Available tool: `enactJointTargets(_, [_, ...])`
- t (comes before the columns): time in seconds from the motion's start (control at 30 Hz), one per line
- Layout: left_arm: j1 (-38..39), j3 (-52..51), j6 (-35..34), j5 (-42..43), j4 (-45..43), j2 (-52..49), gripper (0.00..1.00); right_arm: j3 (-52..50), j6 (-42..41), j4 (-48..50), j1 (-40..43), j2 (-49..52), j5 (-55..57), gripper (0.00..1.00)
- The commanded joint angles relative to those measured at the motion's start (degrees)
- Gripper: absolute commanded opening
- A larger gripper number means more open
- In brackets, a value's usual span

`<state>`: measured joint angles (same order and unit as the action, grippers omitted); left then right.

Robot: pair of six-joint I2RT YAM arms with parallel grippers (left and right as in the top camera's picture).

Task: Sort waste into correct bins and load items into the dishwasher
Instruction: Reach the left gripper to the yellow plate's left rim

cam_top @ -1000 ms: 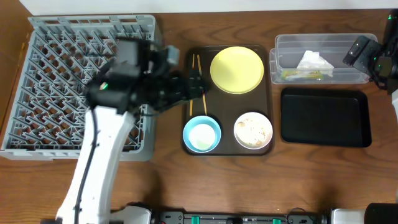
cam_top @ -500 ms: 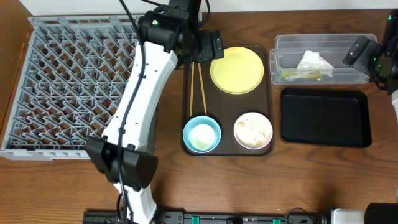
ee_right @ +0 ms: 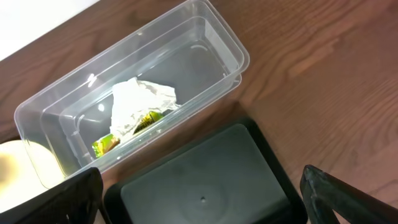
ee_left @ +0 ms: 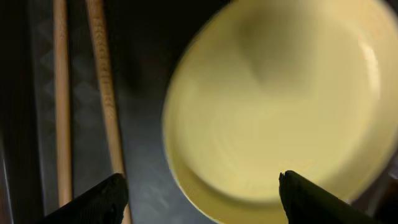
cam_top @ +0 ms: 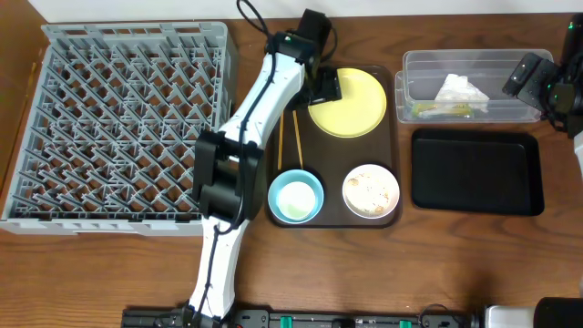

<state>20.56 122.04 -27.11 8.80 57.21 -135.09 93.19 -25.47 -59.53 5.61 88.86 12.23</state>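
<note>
Rack (cam_top: pixel 127 128) at far left. On the brown tray (cam_top: pixel 333 159), chopsticks (cam_top: pixel 290 137) lie just left of the plate (cam_top: pixel 348 102) — the left gripper (ee_left: pixel 205 199) hovers over the plate's left rim, jaws wide, holding nothing. Paper (cam_top: pixel 460 89) and wrapper (cam_top: pixel 442 110) sit in the tub (cam_top: pixel 510 68); the right gripper (ee_right: pixel 205 202) hangs at its right end — wide open, empty.

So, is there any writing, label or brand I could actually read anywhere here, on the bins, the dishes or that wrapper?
No text can be read in any view.
Green snack wrapper in the clear tub: it is printed, but the print is too small to read and partly covered by the white paper.
Yellow plate, black tray, grey rack: no markings visible.
</note>
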Motion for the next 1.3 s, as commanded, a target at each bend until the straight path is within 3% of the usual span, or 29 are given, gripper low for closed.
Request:
enactJointTargets(0.0, [-3.3, 0.8, -1.3, 2.4, -0.1, -1.2, 0.8, 0.0, -0.6, -0.1, 0.4, -0.2, 0.4, 0.99])
enactJointTargets(0.17, [-4.4, 0.4, -1.0, 10.2, -1.1, -2.2, 0.8, 0.0, -0.6, -0.1, 0.4, -0.2, 0.4, 0.99])
enactJointTargets(0.7, [-2.5, -8.5, 1.3, 9.6, -9.6, -2.2, 0.79, 0.0, -0.6, -0.1, 0.4, -0.2, 0.4, 0.99])
enactJointTargets(1.13, [-0.6, -11.2, 0.2, 9.6, -13.1, -2.2, 0.65, 0.0, -0.6, -0.1, 0.4, -0.2, 0.4, 0.99])
enactJointTargets(1.27, [-0.6, -13.4, 0.2, 9.0, -15.1, -2.2, 0.57, 0.0, -0.6, -0.1, 0.4, -0.2, 0.4, 0.99])
